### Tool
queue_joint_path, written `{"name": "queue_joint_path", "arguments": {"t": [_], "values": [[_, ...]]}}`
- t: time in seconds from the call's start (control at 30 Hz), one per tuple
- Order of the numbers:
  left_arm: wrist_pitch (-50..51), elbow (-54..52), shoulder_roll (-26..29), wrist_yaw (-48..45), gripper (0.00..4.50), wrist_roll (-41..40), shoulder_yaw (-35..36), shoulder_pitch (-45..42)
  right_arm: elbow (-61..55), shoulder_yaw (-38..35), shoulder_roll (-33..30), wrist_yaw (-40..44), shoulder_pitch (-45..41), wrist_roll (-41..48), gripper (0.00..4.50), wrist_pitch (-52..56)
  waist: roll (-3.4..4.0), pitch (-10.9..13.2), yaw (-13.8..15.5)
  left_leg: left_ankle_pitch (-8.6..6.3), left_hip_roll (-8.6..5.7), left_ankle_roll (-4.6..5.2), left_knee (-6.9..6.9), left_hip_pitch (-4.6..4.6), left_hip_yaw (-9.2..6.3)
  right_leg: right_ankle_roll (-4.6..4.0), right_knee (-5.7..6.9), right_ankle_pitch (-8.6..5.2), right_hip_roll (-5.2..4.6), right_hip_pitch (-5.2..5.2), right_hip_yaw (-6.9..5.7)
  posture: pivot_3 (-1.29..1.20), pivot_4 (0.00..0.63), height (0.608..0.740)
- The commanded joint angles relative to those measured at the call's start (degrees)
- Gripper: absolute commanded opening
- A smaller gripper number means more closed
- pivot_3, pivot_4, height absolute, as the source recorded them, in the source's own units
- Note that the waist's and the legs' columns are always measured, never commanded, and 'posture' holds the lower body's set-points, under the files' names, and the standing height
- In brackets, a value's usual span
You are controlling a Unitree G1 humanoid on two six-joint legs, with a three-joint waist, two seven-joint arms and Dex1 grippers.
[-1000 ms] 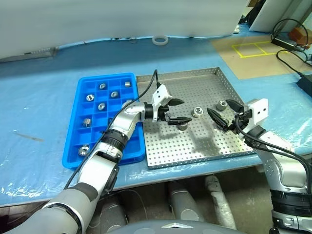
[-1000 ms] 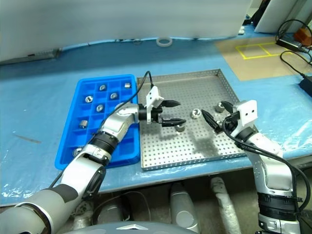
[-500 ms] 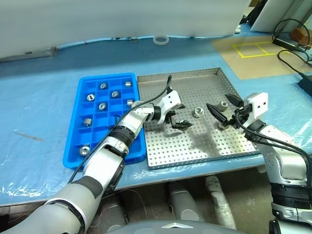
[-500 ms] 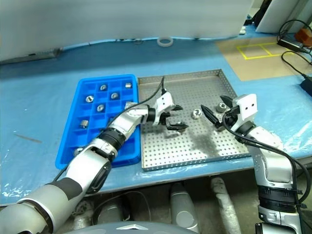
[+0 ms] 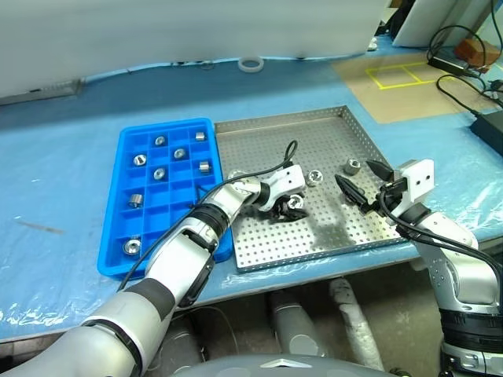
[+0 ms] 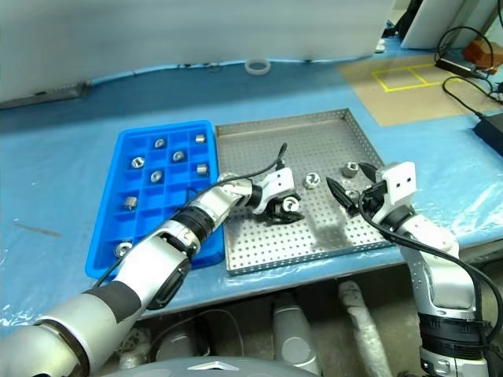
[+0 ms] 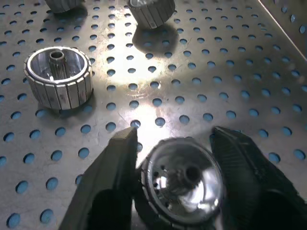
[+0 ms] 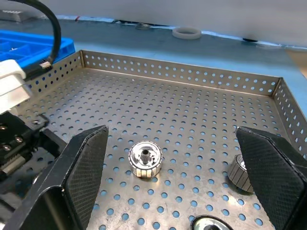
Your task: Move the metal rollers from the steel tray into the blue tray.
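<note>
A: What's nearest the robot?
B: The right gripper (image 5: 360,188), hanging over the near right part of the steel tray (image 5: 330,126), fingers spread wide with nothing between them.

A: And the left one?
B: The left gripper (image 5: 284,209) is down on the tray floor toward the middle, its two fingers (image 7: 117,167) closing in on either side of a roller (image 7: 184,177). That roller rests on the perforated floor, not yet clamped between the pads.

A: Any others loose in that tray?
B: Yes. One roller (image 5: 315,177) sits just beyond the left gripper, and another (image 5: 350,166) lies to its right, near the right rim, just past the right gripper's fingertips.

A: What about the blue tray?
B: The blue tray (image 5: 126,149) lies against the steel tray's left side. Several of its compartments hold one roller each: one near the front corner (image 5: 131,247), one midway (image 5: 134,200), and a cluster toward the far end (image 5: 179,154).

A: Anything farther back?
B: A white ring (image 5: 251,64) on the blue cover, well beyond both trays.
</note>
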Motion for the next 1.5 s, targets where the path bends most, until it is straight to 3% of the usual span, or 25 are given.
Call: {"name": "queue_joint_path", "arguments": {"t": [0.03,0.17,0.4,0.57,0.73,0.87,1.03,1.4,1.5], "values": [[3.7,-3.8,-0.2,1.9,2.23,-6.4,7.0,-1.8,-0.9,1.6,0.5,1.7,-2.6,1.7,4.50,0.0,-0.01,0.0,-0.3,-0.03,-0.05,0.06,0.03,-0.06,0.00,-0.14,-0.03,0.09,-0.05,-0.01,0.00,-0.60,0.150,0.740],[7.9,-12.8,2.0,3.4,2.23,-10.6,11.3,1.7,2.4,5.4,0.9,5.5,-7.0,1.9,4.50,0.4,-0.02,0.0,-0.7,-0.07,-0.11,0.17,0.10,-0.13,-0.05,-0.17,-0.03,0.11,-0.13,-0.02,-0.08,-0.50,0.150,0.740],[17.6,-46.2,5.8,12.9,2.23,-15.8,16.0,17.1,9.0,13.1,4.4,15.5,-19.1,4.8,4.50,2.7,-0.01,0.0,1.2,0.05,0.07,0.36,0.00,-0.20,-0.19,-0.22,0.03,0.14,-0.10,-0.05,-0.40,-0.30,0.150,0.740],[23.1,-68.5,12.1,18.9,2.23,-15.9,18.5,31.9,17.6,22.1,6.7,26.1,-26.8,1.3,4.50,0.5,-0.01,0.0,5.4,0.09,0.27,0.33,-0.07,-0.16,-0.27,-0.25,0.11,0.13,-0.04,-0.05,-0.55,-0.13,0.150,0.740],[29.4,-82.7,14.3,27.5,2.23,-18.1,24.5,42.7,27.3,24.7,10.3,32.0,-33.6,-0.4,4.50,-3.6,0.00,0.1,12.3,0.34,0.70,-0.15,-0.18,-0.11,-0.27,-0.31,0.39,0.09,0.14,-0.10,-0.74,0.00,0.150,0.740],[31.8,-87.1,16.2,29.6,2.23,-17.4,23.7,48.9,32.3,25.5,12.5,34.7,-35.9,-1.7,4.50,-5.8,0.00,0.1,16.8,0.30,0.76,-0.48,-0.29,0.06,-0.24,-0.31,0.40,0.08,0.17,0.00,-0.73,0.07,0.150,0.740],[32.9,-89.7,15.2,32.7,2.23,-18.4,22.6,53.0,37.0,26.2,15.5,36.9,-38.2,-3.2,4.50,-8.3,-0.02,0.1,19.2,0.32,0.62,-0.53,-0.32,0.12,-0.17,-0.31,0.42,0.08,0.14,0.02,-0.62,0.12,0.150,0.740],[34.1,-81.9,18.4,31.1,2.23,-17.9,17.8,49.7,36.3,24.2,14.5,35.7,-36.6,-4.4,4.50,-8.7,-0.02,0.1,19.0,0.67,0.88,-1.09,-0.82,0.32,-0.27,-0.30,0.55,0.09,0.42,-0.12,-0.44,0.07,0.150,0.740],[34.2,-79.6,19.4,31.3,2.89,-17.6,17.3,49.6,35.1,23.4,14.0,34.7,-35.8,-4.2,4.50,-8.3,-0.02,0.1,18.9,0.69,0.93,-1.11,-0.86,0.31,-0.25,-0.30,0.53,0.09,0.53,-0.17,-0.41,0.04,0.150,0.740]]}}
